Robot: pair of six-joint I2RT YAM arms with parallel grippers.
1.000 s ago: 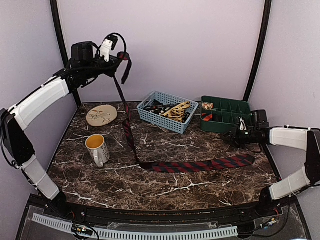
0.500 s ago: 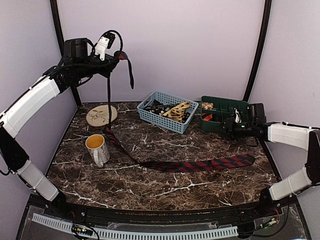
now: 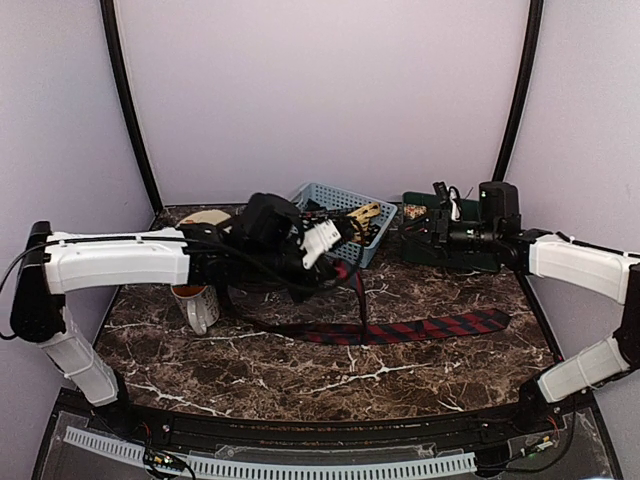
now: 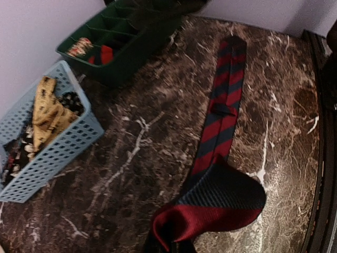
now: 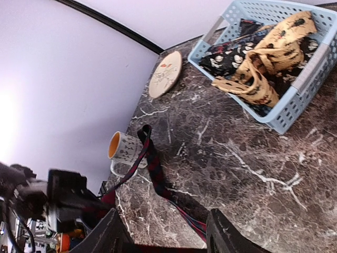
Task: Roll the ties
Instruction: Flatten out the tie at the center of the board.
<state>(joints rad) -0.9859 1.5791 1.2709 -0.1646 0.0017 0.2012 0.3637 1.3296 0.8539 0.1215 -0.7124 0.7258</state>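
The left tool [image 3: 340, 258] is clamped on one end of the striped tie [image 3: 420, 327]; part of the rest hangs down, and only the far part lies flat across the tabletop [image 3: 400, 290]. The right tool [image 5: 164, 221] hovers with fingers apart, empty. The fabric looks light, limp and probably slippery (it sags freely), so it is best pinched across an end.

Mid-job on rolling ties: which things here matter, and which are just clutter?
Job: striped tie, held in the left tool; tan-gold tie and dark patterned tie, both in the blue basket; green tray, which holds rolled ties.
Lying about: mug, round disc.
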